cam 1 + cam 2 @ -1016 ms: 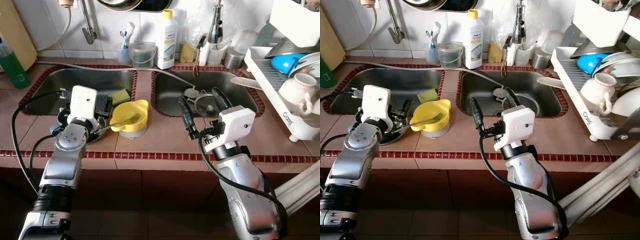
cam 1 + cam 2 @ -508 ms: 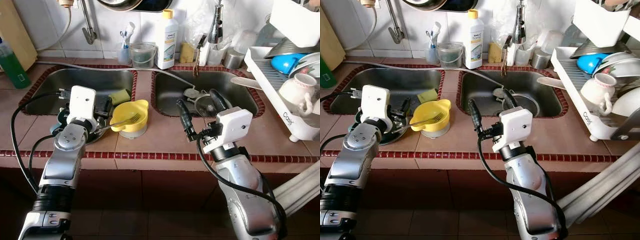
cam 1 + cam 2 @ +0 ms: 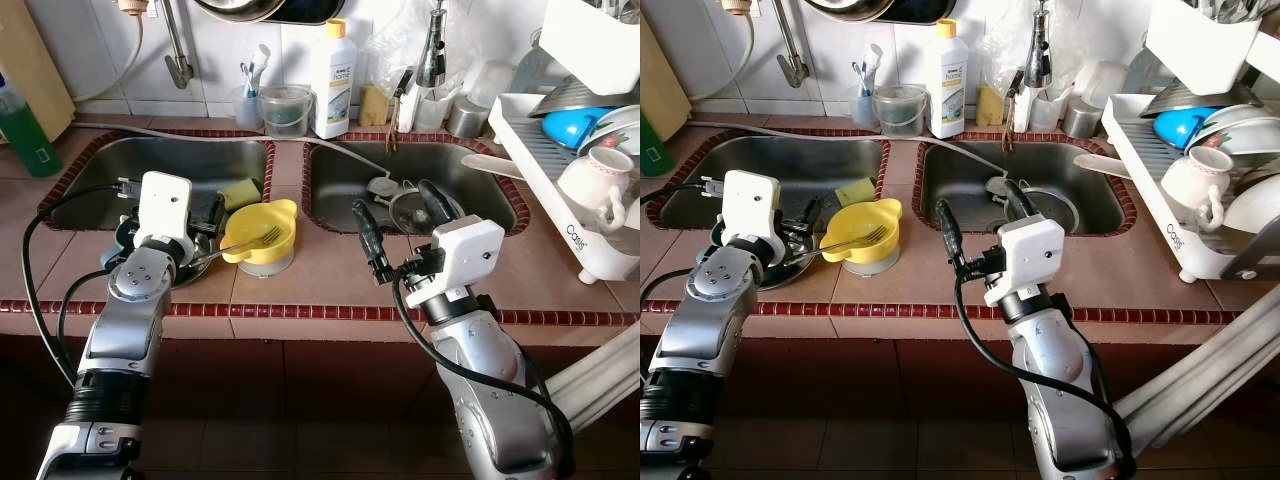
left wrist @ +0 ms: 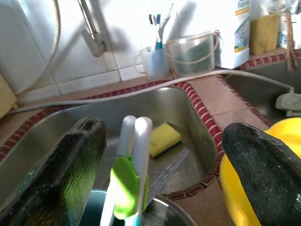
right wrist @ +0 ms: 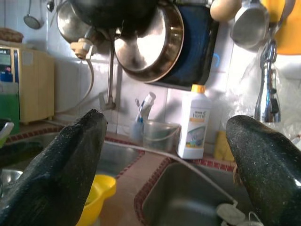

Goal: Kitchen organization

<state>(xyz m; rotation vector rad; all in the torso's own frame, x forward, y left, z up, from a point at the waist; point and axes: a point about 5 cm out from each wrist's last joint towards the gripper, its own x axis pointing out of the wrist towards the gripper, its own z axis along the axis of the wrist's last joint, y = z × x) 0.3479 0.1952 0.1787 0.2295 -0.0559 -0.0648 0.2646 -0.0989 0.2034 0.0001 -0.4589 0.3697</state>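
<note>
**A:** How are the arms set?

**B:** Both reach up over the tiled counter's (image 3: 330, 285) front edge. The left arm rises nearly straight, and the left gripper (image 4: 164, 160) sits at the near right corner of the left sink (image 3: 170, 160), over a pile of dishes (image 3: 195, 262). The right arm leans in toward the middle, and the right gripper (image 3: 400, 215) hangs above the counter at the near left corner of the right sink (image 3: 470, 170).

**A:** And the claws?

**B:** Both spread wide with nothing between them. In the left wrist view the two fingers (image 4: 61, 165) flank a white-and-green utensil handle (image 4: 134, 165) without touching it. The right gripper's fingers (image 5: 61, 165) frame the back wall, a white bottle (image 5: 194, 122) and the hanging pans (image 5: 150, 40).

**A:** Where is the fork?

**B:** The fork (image 3: 245, 243) lies across the yellow bowl (image 3: 262, 232), which stands on the counter strip between the sinks, just right of the left gripper. Its long axis runs roughly left to right, rising slightly: tines up over the bowl's middle, pointing right and away, handle sloping down left over the rim toward the dishes.

**A:** Anything else close by?

**B:** A yellow-green sponge (image 3: 238, 192) lies in the left sink just behind the bowl. A drying rack (image 3: 560, 170) with a mug (image 3: 600, 180) stands on the far right.
</note>
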